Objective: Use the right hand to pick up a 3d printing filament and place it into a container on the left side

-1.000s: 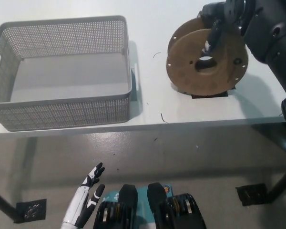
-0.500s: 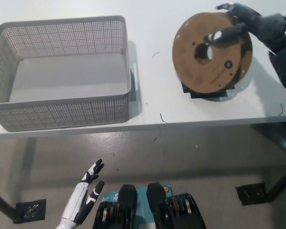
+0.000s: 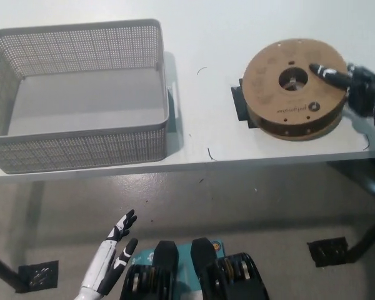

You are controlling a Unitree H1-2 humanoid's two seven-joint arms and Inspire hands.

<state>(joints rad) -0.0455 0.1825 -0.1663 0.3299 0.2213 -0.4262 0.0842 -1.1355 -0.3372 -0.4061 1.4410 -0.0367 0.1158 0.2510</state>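
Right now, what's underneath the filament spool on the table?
A black flat piece pokes out from under the filament spool at its left edge; the rest is covered. The right hand rests on the spool's right side.

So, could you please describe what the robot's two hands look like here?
The left hand is slim and white with black fingertips and dark patches between the segments. The right hand is black and bulkier, with a pale patch on one finger.

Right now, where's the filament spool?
The filament spool lies flat at the table's right end in the head view, the black right hand touching it, apart from the basket.
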